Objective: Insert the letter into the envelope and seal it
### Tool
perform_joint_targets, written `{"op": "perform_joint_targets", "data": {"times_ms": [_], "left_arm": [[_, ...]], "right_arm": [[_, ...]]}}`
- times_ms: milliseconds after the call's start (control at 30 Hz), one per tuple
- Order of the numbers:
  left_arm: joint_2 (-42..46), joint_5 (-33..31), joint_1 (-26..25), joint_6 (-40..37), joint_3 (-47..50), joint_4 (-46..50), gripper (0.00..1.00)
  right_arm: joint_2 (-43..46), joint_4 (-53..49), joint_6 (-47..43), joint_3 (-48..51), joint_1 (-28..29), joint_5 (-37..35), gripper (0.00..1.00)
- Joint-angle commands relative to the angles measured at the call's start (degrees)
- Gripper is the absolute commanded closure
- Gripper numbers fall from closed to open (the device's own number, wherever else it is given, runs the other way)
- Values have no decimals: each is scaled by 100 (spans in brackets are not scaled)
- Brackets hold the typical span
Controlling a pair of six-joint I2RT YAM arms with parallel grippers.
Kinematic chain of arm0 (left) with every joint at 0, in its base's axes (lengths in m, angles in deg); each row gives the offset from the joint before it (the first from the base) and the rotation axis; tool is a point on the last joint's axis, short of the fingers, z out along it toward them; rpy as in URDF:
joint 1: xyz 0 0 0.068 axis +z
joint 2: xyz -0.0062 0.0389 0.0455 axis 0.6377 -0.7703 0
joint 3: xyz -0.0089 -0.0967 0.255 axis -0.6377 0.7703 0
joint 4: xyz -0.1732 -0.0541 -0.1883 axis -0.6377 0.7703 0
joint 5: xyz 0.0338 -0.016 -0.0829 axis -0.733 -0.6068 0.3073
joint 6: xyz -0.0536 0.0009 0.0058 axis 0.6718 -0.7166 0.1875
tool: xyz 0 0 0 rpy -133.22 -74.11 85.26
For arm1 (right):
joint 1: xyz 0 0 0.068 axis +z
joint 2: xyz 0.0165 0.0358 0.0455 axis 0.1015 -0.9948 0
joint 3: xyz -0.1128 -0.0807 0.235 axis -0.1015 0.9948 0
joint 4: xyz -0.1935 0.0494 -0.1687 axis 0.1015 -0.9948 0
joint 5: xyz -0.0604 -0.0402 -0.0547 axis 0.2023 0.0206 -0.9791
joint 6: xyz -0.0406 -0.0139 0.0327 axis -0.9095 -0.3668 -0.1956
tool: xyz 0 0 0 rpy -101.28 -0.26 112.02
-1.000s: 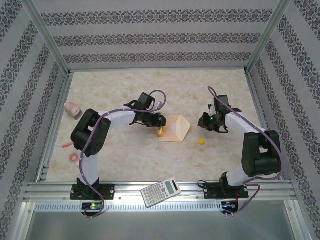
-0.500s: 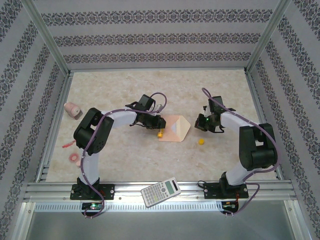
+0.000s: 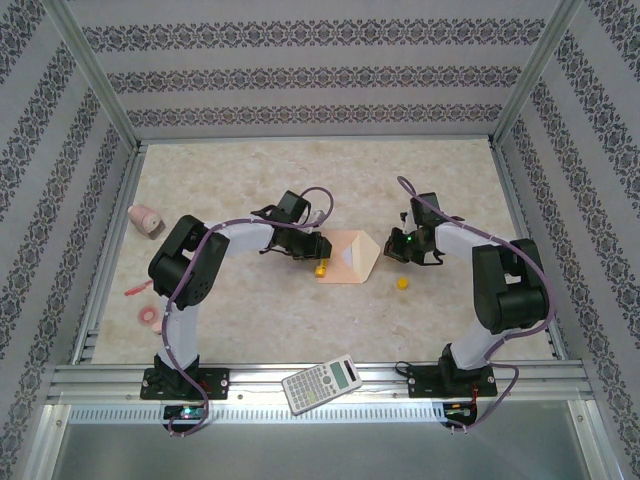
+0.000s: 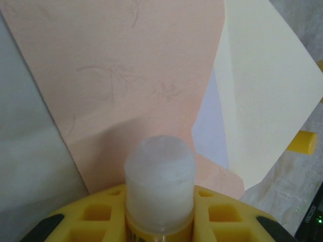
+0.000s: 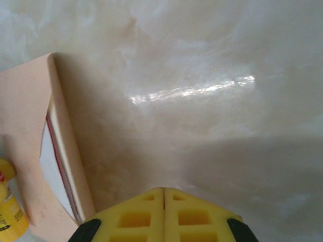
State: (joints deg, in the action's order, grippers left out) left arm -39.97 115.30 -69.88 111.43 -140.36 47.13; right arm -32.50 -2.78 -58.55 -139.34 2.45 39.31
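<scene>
Envelope (image 3: 348, 258) lies mid-frame in the top view, flap open, with the letter (image 5: 50, 161) showing a red edge inside its mouth. My left gripper (image 3: 316, 248) is clamped on a glue stick (image 4: 159, 181) at the envelope's left edge. My right gripper (image 5: 163, 212), pads pressed together, sits just off the right corner, with bare table (image 5: 202, 75) open toward the upper right.

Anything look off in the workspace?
Small yellow cap lies loose right of the envelope; calculator sits askew on the front rail. Nothing else stands out.
</scene>
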Motion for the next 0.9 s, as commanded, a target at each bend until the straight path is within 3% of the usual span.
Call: {"op": "perform_joint_targets", "data": {"times_ms": [0, 867], "left_arm": [[-118, 148, 55, 127, 98, -266, 100], [-128, 218, 50, 242, 120, -439, 100]], "right_arm": [[-127, 156, 125, -141, 86, 176, 97], [360, 544, 387, -111, 502, 437, 97]]}}
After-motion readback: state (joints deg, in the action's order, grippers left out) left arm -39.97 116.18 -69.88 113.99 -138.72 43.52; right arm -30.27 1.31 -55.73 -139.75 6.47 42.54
